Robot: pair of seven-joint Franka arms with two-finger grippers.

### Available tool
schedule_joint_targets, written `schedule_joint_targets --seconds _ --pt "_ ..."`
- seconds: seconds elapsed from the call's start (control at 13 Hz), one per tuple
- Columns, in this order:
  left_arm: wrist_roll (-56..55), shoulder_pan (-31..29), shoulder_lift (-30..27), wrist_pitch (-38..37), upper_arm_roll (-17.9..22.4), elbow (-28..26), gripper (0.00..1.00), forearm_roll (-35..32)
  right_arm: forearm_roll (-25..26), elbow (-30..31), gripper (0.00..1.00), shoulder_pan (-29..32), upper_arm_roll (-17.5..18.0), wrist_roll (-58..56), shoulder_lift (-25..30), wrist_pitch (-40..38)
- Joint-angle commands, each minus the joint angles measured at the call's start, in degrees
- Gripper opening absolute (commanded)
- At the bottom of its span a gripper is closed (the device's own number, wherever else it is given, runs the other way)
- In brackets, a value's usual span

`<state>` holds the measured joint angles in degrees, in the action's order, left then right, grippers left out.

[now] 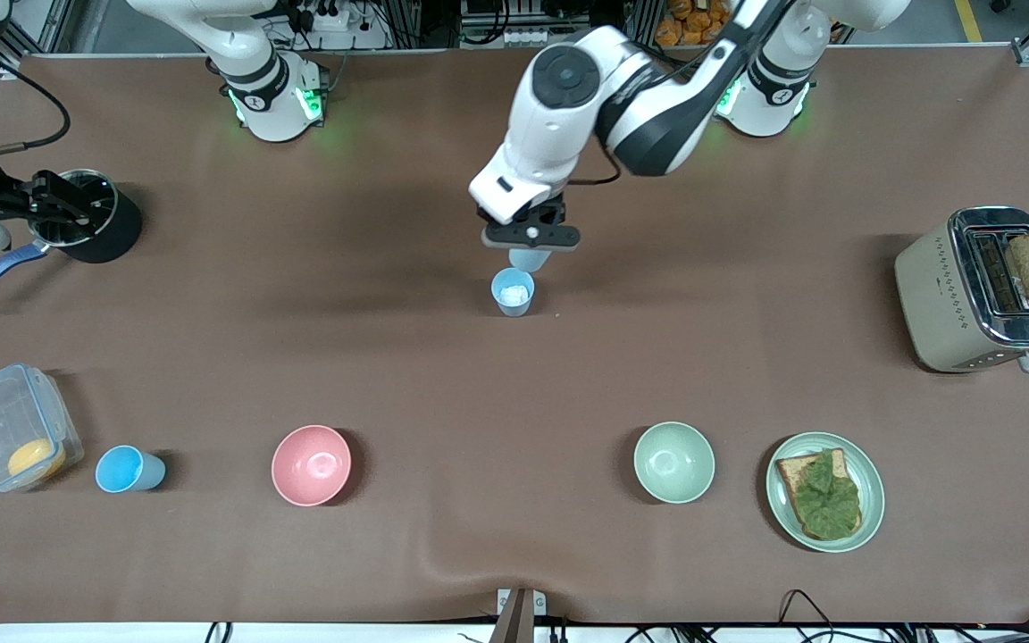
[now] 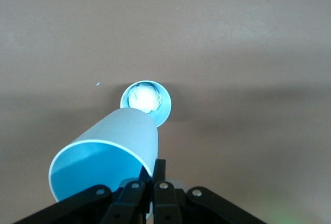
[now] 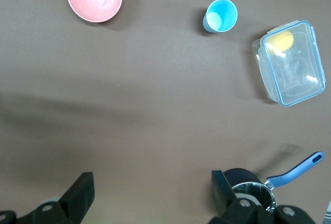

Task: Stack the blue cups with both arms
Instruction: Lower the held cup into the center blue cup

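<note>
While its jaws are clamped tight on the rim of a small light-blue plastic cup (image 2: 111,151), the left gripper (image 1: 530,235) hangs over the middle of the brown worktop (image 1: 514,375), directly above a second blue cup with a white scrap inside (image 1: 513,292). A third blue cup (image 1: 129,469) stands nearer the front camera, between a clear lidded container (image 1: 12,427) and a pink bowl (image 1: 311,464). Waiting above a black pot (image 1: 86,214), the right gripper (image 3: 152,195) has its jaws spread wide and empty.
</note>
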<state>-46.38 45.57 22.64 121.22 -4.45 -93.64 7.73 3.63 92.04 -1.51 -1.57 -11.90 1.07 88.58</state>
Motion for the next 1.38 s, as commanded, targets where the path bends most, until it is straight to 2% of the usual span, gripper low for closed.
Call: schedule_joint_targets --seconds 0.0,0.54,1.31 --pt "-1.9 1.4 3.9 -2.0 1.6 3.6 0.00 -0.8 0.1 -1.3 1.00 0.8 0.6 -0.2 -0.6 -0.7" --pt "-5.5 5.6 10.0 -1.3 4.7 8.1 0.00 -0.4 -0.7 -1.2 1.00 1.1 0.5 -0.2 -0.6 -0.9" --pt "-4.9 6.5 11.8 1.3 5.0 7.9 0.00 -0.8 -0.7 -1.2 1.00 1.2 0.5 -0.2 -0.6 -0.9"
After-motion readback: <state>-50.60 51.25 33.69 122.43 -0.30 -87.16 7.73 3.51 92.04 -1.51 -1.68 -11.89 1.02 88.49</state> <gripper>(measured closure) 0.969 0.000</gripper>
